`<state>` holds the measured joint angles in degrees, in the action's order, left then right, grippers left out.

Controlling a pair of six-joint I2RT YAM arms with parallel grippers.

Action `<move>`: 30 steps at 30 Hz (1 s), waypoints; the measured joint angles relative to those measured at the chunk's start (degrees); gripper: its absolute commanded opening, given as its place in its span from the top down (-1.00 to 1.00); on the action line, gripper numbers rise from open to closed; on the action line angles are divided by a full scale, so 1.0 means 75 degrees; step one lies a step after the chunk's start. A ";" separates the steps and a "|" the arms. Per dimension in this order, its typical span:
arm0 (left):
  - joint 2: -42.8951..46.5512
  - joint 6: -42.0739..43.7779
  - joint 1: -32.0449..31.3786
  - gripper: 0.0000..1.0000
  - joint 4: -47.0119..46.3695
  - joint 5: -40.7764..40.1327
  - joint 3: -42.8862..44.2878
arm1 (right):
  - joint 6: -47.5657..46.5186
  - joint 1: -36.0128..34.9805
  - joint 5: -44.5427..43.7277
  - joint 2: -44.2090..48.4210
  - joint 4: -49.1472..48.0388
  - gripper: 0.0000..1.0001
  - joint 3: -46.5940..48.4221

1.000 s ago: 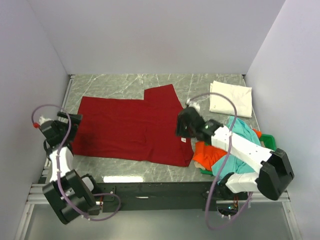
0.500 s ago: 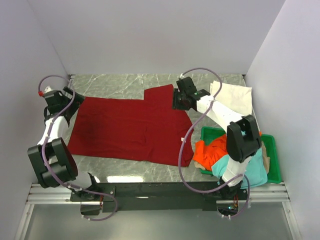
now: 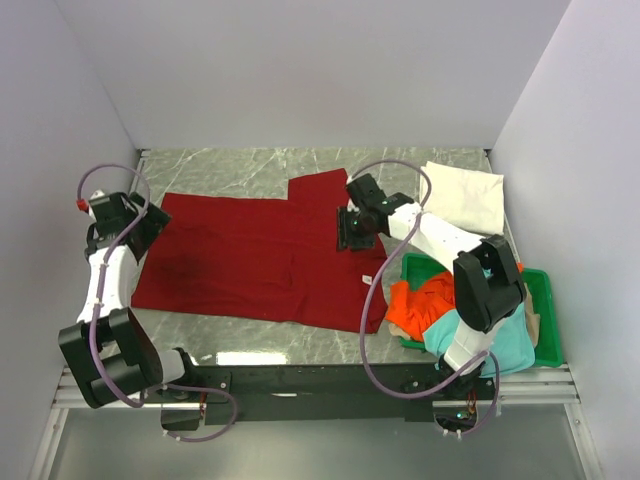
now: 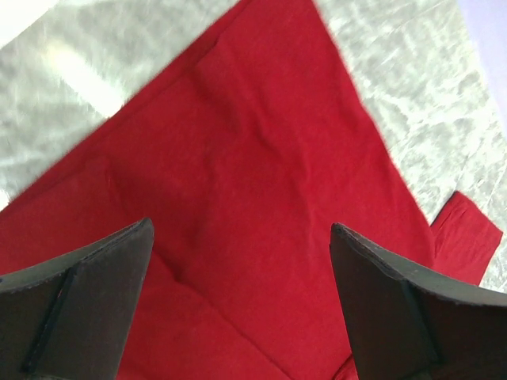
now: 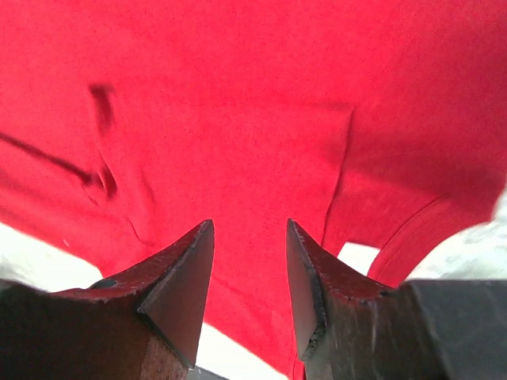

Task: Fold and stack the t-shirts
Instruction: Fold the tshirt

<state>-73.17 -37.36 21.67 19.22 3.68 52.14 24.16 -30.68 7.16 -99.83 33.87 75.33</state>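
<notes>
Nearest you, on the right, the green plastic tray (image 3: 545, 300) holds the crumpled orange cotton t-shirt (image 3: 420, 305) and the teal cotton t-shirt (image 3: 495, 345) heaped against it, both unfolded. In the middle of the grey marbled tabletop (image 3: 250, 172) the large dark red cotton t-shirt (image 3: 255, 255) lies spread nearly flat, one sleeve jutting toward the far side. Your left claw (image 3: 140, 225) still hangs over the shirt's left edge; its wrist view shows the fingers set wide apart above the cloth, holding nothing. Your right claw (image 3: 352, 230) has come in from the far edge of the sleeve to the shirt's right side, and its wrist view shows the fingers (image 5: 178, 289) only narrowly parted, red cloth beyond the gap but none pinched between them. So both arms are in position at opposite sides of the red shirt, which suggests the fold is about to start rather than under way. Farthest off, at the right rear, the white cotton t-shirt (image 3: 462, 197) lies already folded, ready to take the stack.
</notes>
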 measured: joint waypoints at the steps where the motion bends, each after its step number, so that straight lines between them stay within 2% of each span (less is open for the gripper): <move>1: 0.0052 -0.0058 0.0000 -0.98 0.0032 0.0006 -0.0114 | 0.0000 -0.0055 0.0000 0.0023 0.0032 0.03 -0.0085; 6: 0.0076 -0.0399 -0.0026 -0.99 0.0160 0.0143 -0.0679 | 0.0009 -0.0329 -0.0003 0.0035 0.0131 0.03 -0.0361; 13: 0.0090 -0.0548 -0.0067 -0.99 0.0475 0.0172 -0.0772 | 0.0131 -0.0493 -0.0085 0.0003 0.0125 0.07 -0.0396; 20: 0.0574 -0.0790 -0.0067 -0.99 0.0790 -0.0087 -0.1268 | 0.0207 -0.0501 -0.0201 -0.0015 0.0055 0.07 -0.0854; 30: -0.0277 -0.0866 -0.0067 -0.99 0.0262 0.0216 -0.1440 | 0.0192 -0.0513 -0.0402 -0.0446 -0.0067 0.07 -0.1099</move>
<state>-75.24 -43.86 21.17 21.19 5.30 41.34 25.61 -34.52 4.14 -103.18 33.36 67.09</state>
